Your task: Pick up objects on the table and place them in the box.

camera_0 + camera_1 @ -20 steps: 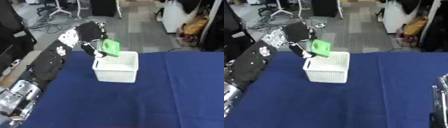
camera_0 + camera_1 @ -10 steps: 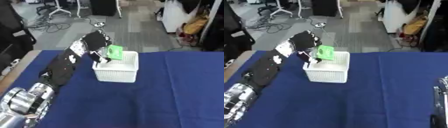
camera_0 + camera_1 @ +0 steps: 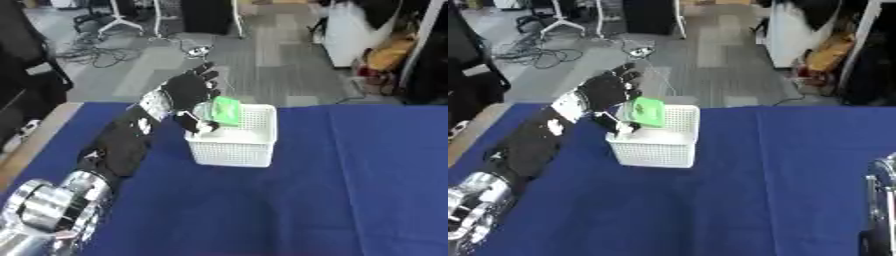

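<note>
**Q:** So where did the task's object sit at this instant?

**A:** A small green packet (image 3: 227, 110) stood tilted in the left part of the white perforated basket (image 3: 249, 149), its lower part inside the rim and its upper part above it. The basket rested on the blue tablecloth (image 3: 332, 190), toward the far edge of the table.

**Q:** And the left hand?

**A:** The left hand (image 3: 187, 91) reached in over the basket's left rim. Its fingers were extended and spread, pointing away toward the grey floor (image 3: 262, 60); the thumb (image 3: 198, 123) dropped down beside the packet's lower edge. Whether the thumb touched the packet could not be told. No finger was curled round it (the release appeared done or nearly so).

**Q:** How was the step best carried out?

**A:** Judged from this pose, the packet needed to drop fully below the rim. The hand was best kept spread and lifted straight up and back to the left, so that the thumb did not catch the packet or drag the light basket across the cloth.

**Q:** What of the right hand?

**A:** Only a silver-and-black part of the right arm (image 3: 879, 210) showed at the lower right corner of the right eye view; the hand itself did not appear.
</note>
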You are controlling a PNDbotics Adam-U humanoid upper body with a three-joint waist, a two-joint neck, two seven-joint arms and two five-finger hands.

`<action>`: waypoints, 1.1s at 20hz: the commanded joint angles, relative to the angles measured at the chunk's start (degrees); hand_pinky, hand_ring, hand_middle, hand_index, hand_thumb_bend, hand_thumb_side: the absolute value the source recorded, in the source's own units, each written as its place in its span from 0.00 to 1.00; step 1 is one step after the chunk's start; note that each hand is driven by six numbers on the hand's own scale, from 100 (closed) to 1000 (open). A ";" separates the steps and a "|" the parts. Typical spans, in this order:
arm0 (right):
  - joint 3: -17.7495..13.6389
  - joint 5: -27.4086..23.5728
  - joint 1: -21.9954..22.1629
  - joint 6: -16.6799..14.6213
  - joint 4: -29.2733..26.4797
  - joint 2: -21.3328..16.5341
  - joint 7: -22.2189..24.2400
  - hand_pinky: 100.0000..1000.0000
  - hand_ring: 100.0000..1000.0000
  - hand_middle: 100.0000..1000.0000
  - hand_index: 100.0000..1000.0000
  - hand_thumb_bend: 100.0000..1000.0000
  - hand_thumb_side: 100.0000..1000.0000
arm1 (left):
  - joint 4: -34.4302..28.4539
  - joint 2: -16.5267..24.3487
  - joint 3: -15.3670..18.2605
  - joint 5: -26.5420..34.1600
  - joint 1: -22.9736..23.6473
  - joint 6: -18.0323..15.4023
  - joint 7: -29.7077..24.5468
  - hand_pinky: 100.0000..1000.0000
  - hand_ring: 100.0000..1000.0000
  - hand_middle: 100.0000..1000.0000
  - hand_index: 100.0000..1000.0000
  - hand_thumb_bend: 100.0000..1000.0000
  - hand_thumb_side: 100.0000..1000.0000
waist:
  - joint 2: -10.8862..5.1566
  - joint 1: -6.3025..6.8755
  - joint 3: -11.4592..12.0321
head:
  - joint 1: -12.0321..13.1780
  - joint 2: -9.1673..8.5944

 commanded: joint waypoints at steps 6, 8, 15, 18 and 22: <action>0.00 -0.21 -1.26 0.01 -0.83 -0.18 0.38 0.09 0.16 0.14 0.36 0.07 1.00 | -0.89 1.32 0.19 2.37 -1.38 -0.65 -1.65 1.00 1.00 1.00 1.00 0.13 1.00 | -0.75 -0.01 0.21 | -0.13 -0.87; 0.00 -0.22 -1.24 0.01 -0.83 -0.20 0.40 0.09 0.16 0.14 0.36 0.07 1.00 | -0.96 1.40 0.17 2.55 -1.44 -0.60 -1.64 1.00 1.00 1.00 1.00 0.13 1.00 | -0.76 0.00 0.24 | -0.14 -0.90; -0.04 -0.22 -1.18 0.01 -0.83 -0.31 0.40 0.09 0.16 0.14 0.36 0.07 1.00 | -1.04 1.67 0.28 2.84 -1.38 -0.41 -1.46 1.00 1.00 1.00 1.00 0.13 1.00 | -0.81 0.01 0.37 | -0.20 -1.00; -0.07 -0.20 -1.14 0.02 -0.83 -0.38 0.42 0.09 0.16 0.13 0.36 0.07 1.00 | -1.11 1.85 0.38 3.58 -1.02 -0.60 -1.09 1.00 1.00 1.00 1.00 0.12 1.00 | -0.84 0.03 0.47 | -0.31 -1.20; -0.34 0.00 -0.99 0.07 -0.83 -0.54 0.28 0.09 0.16 0.13 0.36 0.07 1.00 | -2.18 2.28 1.86 9.28 0.91 -1.65 2.26 1.00 1.00 1.00 0.95 0.10 1.00 | -0.98 0.03 1.01 | -0.94 -1.70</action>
